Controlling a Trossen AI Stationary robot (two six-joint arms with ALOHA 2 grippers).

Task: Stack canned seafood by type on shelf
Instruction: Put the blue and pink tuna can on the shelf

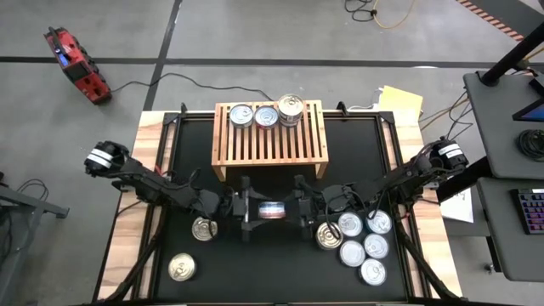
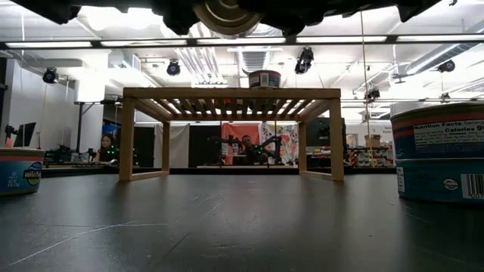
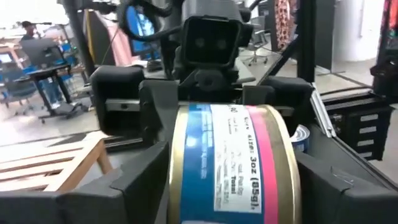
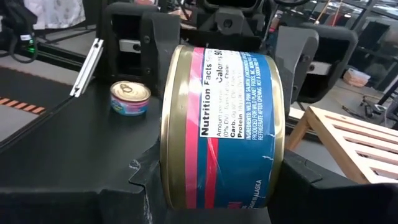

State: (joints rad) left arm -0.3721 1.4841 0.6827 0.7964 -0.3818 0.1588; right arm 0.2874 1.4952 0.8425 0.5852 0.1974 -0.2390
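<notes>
Mid-handover above the table's centre, just off the shelf's (image 1: pixel 269 136) front edge, the left gripper (image 1: pixel 246 210) and right gripper (image 1: pixel 299 209) both clamp one pink-and-blue can (image 1: pixel 273 210); next, one must release.

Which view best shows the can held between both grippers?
Right wrist view: the can fills the frame, on its side, label readable. Left wrist shows it similarly; high view shows it small between the grippers; low view barely shows it.
</notes>
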